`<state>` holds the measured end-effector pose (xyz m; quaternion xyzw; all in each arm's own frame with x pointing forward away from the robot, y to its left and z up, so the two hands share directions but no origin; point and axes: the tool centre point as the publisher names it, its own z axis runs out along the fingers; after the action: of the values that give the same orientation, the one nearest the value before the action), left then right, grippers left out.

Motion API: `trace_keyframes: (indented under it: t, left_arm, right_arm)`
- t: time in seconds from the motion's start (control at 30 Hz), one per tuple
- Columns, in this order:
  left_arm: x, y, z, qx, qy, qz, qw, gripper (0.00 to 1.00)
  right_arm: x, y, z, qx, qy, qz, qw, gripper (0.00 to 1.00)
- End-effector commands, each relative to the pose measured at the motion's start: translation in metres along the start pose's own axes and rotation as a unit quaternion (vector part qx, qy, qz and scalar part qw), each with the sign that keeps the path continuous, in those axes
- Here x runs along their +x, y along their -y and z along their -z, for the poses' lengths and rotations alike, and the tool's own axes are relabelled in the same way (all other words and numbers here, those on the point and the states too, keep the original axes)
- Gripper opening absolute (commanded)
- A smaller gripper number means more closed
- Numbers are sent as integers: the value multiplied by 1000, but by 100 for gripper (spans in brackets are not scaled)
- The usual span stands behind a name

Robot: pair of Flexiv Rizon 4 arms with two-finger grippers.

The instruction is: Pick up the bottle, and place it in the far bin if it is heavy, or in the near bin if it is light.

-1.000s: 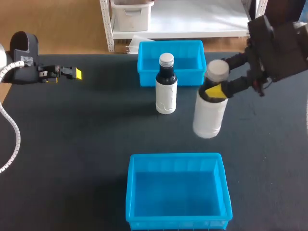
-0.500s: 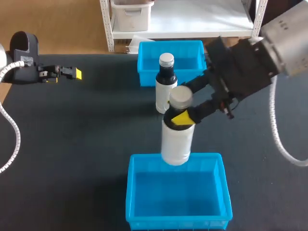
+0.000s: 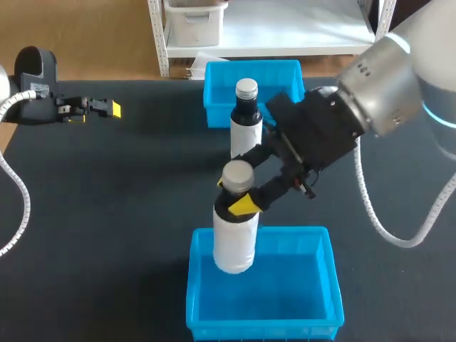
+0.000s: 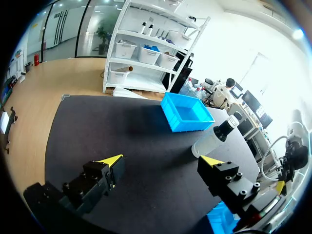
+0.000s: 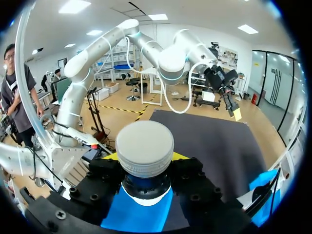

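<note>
Because the near bin [image 3: 299,232] at the tabletop's [image 3: 107,214] near edge takes light bottles, the white bottle [image 3: 235,242] hangs upright over its far-left corner, neck pinched by the right gripper [image 3: 234,196]; the left gripper [image 3: 107,108] sits spread by the left edge.

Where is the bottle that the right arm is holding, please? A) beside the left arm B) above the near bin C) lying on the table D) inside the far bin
B: the bottle, clamped in the right fingers, hangs above the near bin, at its far left corner.
</note>
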<state>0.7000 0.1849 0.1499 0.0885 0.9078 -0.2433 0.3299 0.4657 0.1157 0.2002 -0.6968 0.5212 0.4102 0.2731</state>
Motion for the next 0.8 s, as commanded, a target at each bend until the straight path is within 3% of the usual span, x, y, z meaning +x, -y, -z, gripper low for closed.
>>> trace_keyframes:
  t: [0.03,0.3,0.8]
  left_arm:
    - [0,0,0,0,0,0,1000,100]
    - [0,0,0,0,0,0,1000,100]
    - [0,0,0,0,0,0,1000,100]
  right_arm:
    - [9,5,-12,-17,2,0,1000,0]
    - [25,3,-24,-27,-19,15,999,0]
    - [55,3,-32,-45,-11,20,999,0]
